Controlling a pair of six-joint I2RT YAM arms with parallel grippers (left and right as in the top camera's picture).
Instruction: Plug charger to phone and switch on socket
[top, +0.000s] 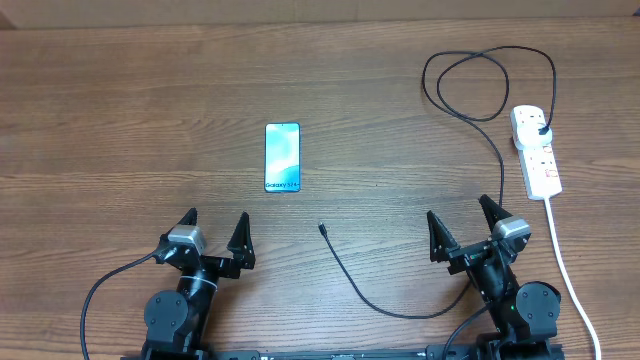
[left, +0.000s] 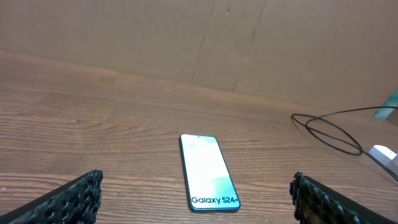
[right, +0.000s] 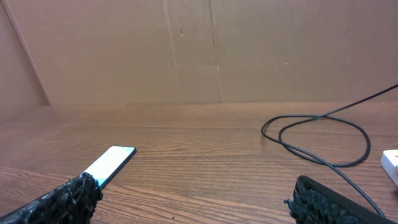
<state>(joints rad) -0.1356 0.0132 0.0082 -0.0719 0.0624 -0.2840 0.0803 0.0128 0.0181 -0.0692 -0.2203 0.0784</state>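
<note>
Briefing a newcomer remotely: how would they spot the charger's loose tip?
Find the white power strip at the table's right. From its plug a thin black cable loops, then runs to mid-table. Its tip, near the phone, is the only loose end.

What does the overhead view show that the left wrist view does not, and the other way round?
Only overhead: the charger's connector tip lying loose on the table, its black plug in the power strip, and the right gripper, open. Only left wrist: the cardboard wall behind. Both: the phone, screen up, its readable "Galaxy S24+" print, and the charger's cable loop.
</note>
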